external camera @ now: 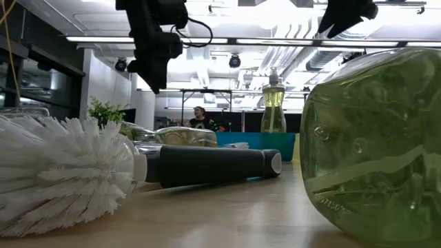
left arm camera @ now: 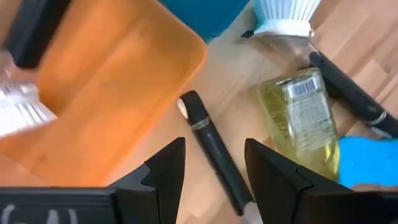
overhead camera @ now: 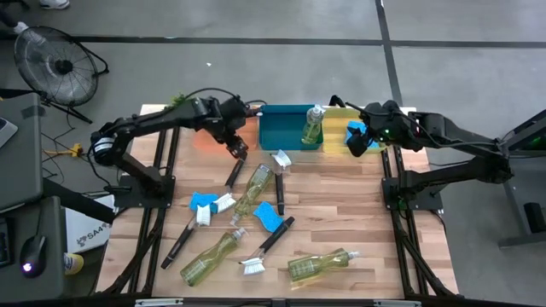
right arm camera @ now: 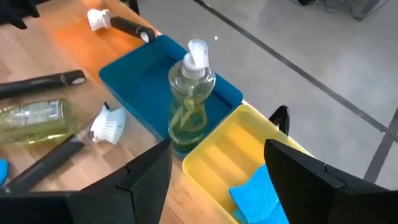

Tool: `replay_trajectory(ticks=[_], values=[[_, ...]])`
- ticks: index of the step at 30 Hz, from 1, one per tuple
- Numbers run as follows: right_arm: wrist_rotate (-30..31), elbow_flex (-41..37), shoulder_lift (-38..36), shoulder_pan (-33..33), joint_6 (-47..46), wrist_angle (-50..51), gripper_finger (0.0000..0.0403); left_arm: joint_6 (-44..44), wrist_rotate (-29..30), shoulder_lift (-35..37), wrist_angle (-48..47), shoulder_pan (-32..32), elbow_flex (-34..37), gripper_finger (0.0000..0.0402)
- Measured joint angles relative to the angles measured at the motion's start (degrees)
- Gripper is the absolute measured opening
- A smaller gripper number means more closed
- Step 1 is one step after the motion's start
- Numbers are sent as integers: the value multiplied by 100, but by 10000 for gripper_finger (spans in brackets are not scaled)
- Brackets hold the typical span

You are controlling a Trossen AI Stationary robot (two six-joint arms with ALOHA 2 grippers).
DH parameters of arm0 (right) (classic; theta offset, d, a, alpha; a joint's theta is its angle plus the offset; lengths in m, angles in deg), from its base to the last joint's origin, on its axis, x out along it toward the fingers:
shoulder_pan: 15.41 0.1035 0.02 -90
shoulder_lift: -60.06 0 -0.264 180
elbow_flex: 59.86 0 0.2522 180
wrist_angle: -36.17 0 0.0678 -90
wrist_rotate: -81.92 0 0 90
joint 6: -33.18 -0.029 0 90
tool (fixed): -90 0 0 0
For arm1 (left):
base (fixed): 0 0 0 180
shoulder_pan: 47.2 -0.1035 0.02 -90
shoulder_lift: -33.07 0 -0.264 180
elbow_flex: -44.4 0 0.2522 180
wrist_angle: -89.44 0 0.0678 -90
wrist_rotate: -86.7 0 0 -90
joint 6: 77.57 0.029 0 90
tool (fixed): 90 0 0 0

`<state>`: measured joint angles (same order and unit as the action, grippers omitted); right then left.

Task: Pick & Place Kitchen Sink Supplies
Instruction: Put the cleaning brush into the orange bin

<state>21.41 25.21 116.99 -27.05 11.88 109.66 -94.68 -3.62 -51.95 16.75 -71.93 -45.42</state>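
**Left fingers poised over a brush handle; right fingers empty above the yellow tray**

The left gripper hangs over the counter with its fingers parted and holding nothing. A black brush handle lies on the wood directly between and ahead of them, set at a slant to the gap. Just to one side of the fingers sits the orange tray, already holding one brush; on the other side lies a bottle on its side, near the handle.

The right gripper also stands open and empty, above the yellow tray, where a blue sponge lies just ahead of its fingers. An upright bottle stands in the blue tray beyond. More bottles, sponges and brushes are scattered on the counter, well away from both pairs of fingers.

Risks, as I judge them: because the handle is slanted, one finger could land on it and roll it away. A wide descent might nudge the lying bottle or clip the orange tray's rim. Gripped far from its middle, the brush may droop and swing.
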Motion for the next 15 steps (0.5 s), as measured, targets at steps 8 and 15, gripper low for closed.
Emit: replay_trajectory(ticks=[8,15], values=[[-219,-2,-111,2,-170,511,248,-1348,63,0,74,538,453,164],[-440,-2,-396,2,-273,713,248,-2298,-29,0,462,837,1078,220]])
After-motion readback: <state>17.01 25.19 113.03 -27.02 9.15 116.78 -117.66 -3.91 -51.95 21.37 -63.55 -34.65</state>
